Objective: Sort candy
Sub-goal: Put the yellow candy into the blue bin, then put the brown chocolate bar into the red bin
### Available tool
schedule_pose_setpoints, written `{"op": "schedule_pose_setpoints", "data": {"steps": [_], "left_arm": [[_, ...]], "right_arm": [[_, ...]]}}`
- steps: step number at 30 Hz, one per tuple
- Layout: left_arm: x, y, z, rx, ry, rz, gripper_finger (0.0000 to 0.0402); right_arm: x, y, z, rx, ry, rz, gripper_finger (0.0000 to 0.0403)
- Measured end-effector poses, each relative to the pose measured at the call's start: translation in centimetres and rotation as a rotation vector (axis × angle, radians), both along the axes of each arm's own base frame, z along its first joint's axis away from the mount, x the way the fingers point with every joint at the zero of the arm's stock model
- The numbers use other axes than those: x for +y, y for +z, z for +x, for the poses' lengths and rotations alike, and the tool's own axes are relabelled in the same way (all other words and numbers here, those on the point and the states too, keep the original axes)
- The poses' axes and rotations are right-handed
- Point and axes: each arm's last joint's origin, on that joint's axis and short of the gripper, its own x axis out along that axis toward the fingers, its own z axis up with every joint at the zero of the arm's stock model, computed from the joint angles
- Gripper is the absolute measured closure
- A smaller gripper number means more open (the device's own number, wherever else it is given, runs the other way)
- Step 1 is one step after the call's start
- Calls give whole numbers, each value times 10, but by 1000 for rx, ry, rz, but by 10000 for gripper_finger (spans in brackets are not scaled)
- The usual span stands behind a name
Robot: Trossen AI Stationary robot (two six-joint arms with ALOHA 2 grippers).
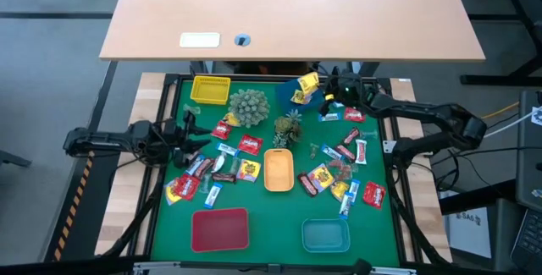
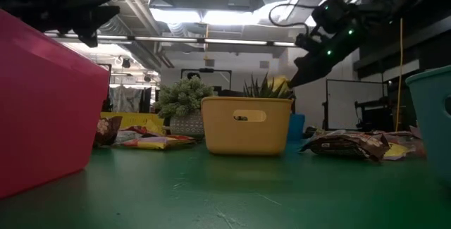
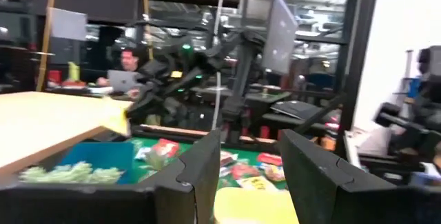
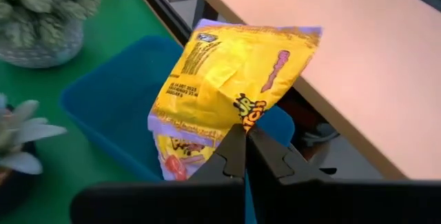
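Green tabletop (image 1: 271,233): trays are set around its edges, candy (image 1: 330,178) scattered centre for sorting.
Blue tray (image 4: 110,107): placed upper centre of the high view, ready to receive.
Right tool (image 4: 246,156): clamped on a yellow candy bag (image 4: 234,79), held above that tray, judged for release.
Left tool (image 1: 188,133): held apart, empty, left of the candy pile.

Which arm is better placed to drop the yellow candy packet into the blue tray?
Right. Its gripper is shut on the yellow candy packet directly over the blue plastic tray at the mat's far edge. The left gripper hangs open and empty over the mat's left side.
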Motion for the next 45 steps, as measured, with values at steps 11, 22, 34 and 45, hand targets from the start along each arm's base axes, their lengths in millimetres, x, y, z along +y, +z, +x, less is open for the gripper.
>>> {"op": "schedule_pose_setpoints", "data": {"steps": [11,22,34,45], "left_arm": [[-13,-10,9,119,-14,-10,262],[-28,-20,17,229,-62,14,268],[-49,-4,47,474,-93,105,270],[-55,5,61,428,-127,-38,270]], "right_arm": [[-3,-5,6,-8,3,-8,361],[-3,-6,5,-5,2,-6,241],[10,25,-11,-155,-3,50,226],[38,52,-22,-440,394,503,226]]}}
